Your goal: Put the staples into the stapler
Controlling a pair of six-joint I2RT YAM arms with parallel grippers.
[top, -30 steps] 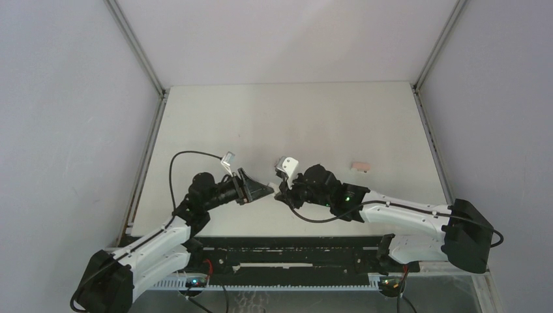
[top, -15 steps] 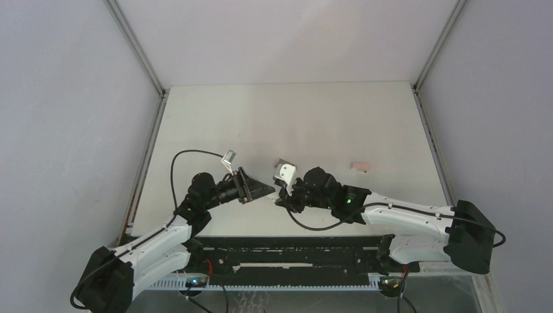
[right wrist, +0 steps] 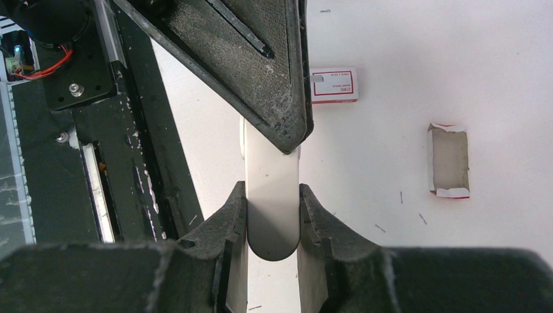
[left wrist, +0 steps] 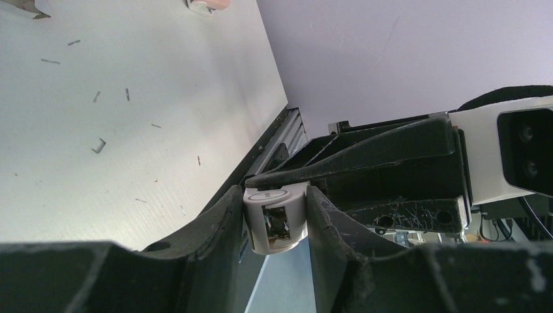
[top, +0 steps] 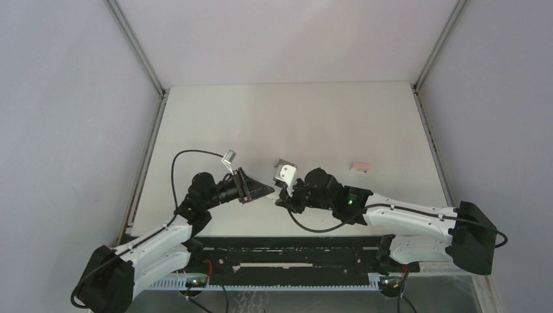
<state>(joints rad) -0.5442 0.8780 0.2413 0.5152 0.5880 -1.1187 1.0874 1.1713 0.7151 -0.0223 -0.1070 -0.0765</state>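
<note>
A white stapler (left wrist: 275, 222) hangs between both grippers above the table's near edge. My left gripper (left wrist: 275, 201) is shut on its end, where a dark opening with metal parts shows. My right gripper (right wrist: 272, 195) is shut on the stapler's smooth rounded body (right wrist: 272, 215), with the left fingers (right wrist: 261, 72) directly above it. In the top view the left gripper (top: 267, 190) and right gripper (top: 282, 194) meet tip to tip, and the stapler is mostly hidden. A red and white staple box (right wrist: 334, 85) lies on the table beyond. No staple strip shows in either gripper.
An empty, opened cardboard sleeve (right wrist: 448, 160) lies right of the staple box. Loose staples (left wrist: 98, 146) are scattered over the white table (top: 313, 124). The small box also shows in the top view (top: 360, 167). The black base rail (top: 287, 257) runs along the near edge.
The right gripper has shifted a little toward the table's near edge. The left gripper has closed, the right grip is unchanged, and the left arm has barely moved.
</note>
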